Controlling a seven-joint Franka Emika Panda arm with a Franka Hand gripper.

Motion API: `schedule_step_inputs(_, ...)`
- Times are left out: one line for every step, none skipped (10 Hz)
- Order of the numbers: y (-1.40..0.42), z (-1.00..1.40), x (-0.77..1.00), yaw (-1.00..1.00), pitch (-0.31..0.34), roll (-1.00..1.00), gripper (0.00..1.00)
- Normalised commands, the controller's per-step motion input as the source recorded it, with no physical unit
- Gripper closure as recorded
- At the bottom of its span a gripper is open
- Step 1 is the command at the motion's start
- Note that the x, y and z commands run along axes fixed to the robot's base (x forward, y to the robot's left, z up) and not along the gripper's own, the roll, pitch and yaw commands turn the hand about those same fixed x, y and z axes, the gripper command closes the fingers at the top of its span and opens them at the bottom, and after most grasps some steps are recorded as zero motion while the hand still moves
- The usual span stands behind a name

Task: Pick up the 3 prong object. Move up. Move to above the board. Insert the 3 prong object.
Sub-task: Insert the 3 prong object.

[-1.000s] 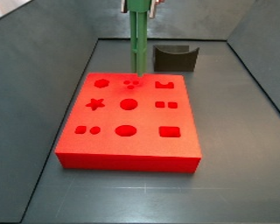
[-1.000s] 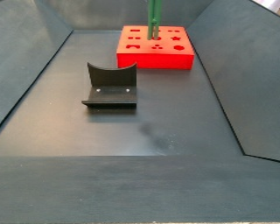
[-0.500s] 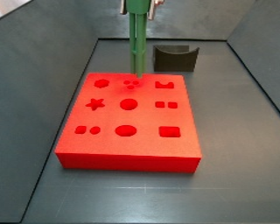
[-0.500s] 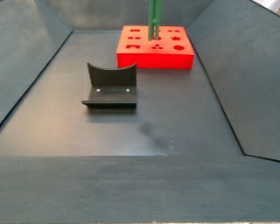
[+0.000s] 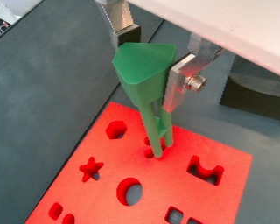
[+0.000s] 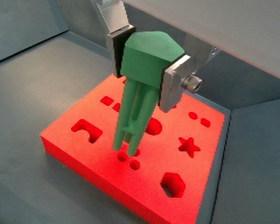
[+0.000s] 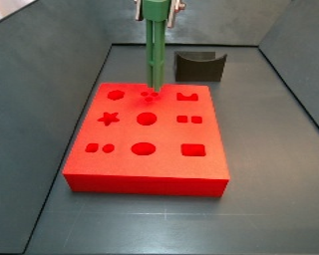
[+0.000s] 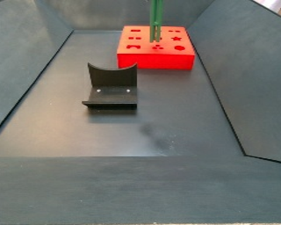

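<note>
The 3 prong object (image 5: 149, 105) is a tall green post that hangs upright in my gripper (image 5: 152, 70), which is shut on its wider top. It also shows in a wrist view (image 6: 136, 114) between the fingers of the gripper (image 6: 146, 74). Its prong tips hang just above the three small holes at the far middle of the red board (image 5: 119, 166), also seen as the board (image 6: 160, 162). In a side view the post (image 7: 155, 50) hangs under the gripper (image 7: 156, 8) above the board (image 7: 169, 134). In a side view (image 8: 156, 18) the gripper is out of frame.
The dark grey fixture (image 7: 199, 67) stands on the floor just behind the board, and shows in front of the board (image 8: 154, 63) in a side view (image 8: 110, 86) and beyond it in a wrist view (image 5: 259, 92). Sloping grey walls enclose the floor.
The gripper and the green post have moved down a little, bringing the prong tips closer to the three small holes.
</note>
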Motion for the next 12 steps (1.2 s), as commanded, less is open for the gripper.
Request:
schedule_step_inputs(0.00, -0.01, 0.00, 0.00, 0.000, 0.02, 1.00)
schedule_step_inputs(0.00, -0.02, 0.00, -0.03, 0.000, 0.03, 1.00)
schedule_step_inputs(0.00, -0.09, 0.00, -0.05, -0.006, 0.10, 1.00)
schedule_step_inputs(-0.02, -0.10, 0.00, -0.05, -0.001, 0.16, 1.00)
schedule_step_inputs(-0.02, -0.02, 0.00, -0.01, 0.000, 0.14, 1.00)
schedule_step_inputs(0.00, 0.00, 0.00, 0.00, 0.000, 0.02, 1.00)
schedule_step_inputs(0.00, 0.00, 0.00, 0.00, 0.000, 0.03, 1.00)
schedule_step_inputs(-0.08, -0.01, 0.00, 0.00, 0.000, 0.06, 1.00)
schedule_step_inputs(-0.10, -0.05, 0.03, 0.00, -0.017, 0.07, 1.00)
schedule_step_inputs(-0.10, -0.11, 0.01, 0.00, -0.034, 0.09, 1.00)
schedule_step_inputs(-0.01, -0.03, 0.02, 0.00, 0.000, 0.05, 1.00)
schedule_step_inputs(0.00, -0.01, 0.02, 0.00, 0.000, 0.05, 1.00)
